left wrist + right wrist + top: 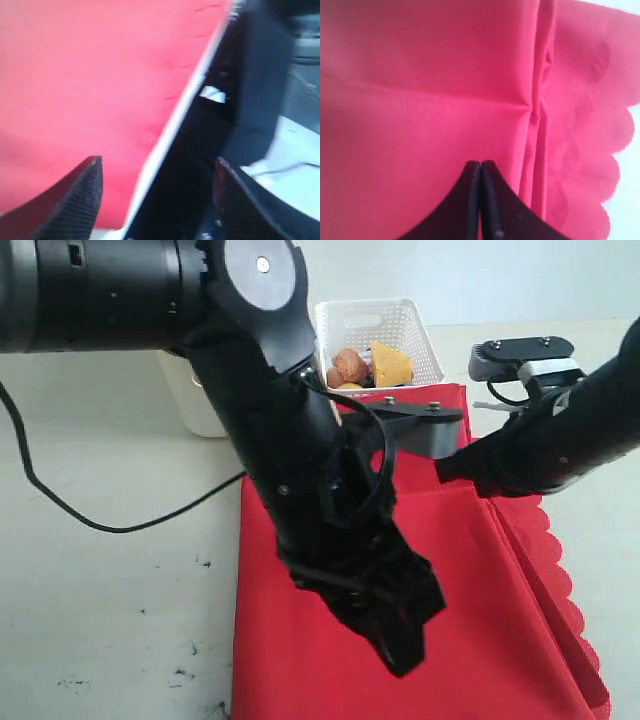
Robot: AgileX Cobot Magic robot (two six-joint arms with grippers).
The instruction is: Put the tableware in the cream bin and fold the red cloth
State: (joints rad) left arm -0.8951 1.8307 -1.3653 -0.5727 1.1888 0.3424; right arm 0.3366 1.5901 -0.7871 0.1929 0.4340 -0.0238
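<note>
1. The cream bin [192, 395] stands beyond the cloth's far left corner, mostly hidden behind the left arm. Its inside is out of sight, so whether the tableware lies in it cannot be told. None shows on the cloth, so that half of the task is probably done.
2. The left gripper [398, 640] hangs over the middle of the red cloth [480, 620]. The exterior view hides its gap. The left wrist view shows its ribbed fingers [75, 200] spread wide with nothing between them, likely standing clear.
3. The cloth lies on the table with its right, scalloped side doubled over, so the folding seems under way.
4. The right gripper [481, 195] sits low over the cloth's far right part. Only the right wrist view shows its fingers pressed together beside a crease, no fabric visibly pinched.
</note>
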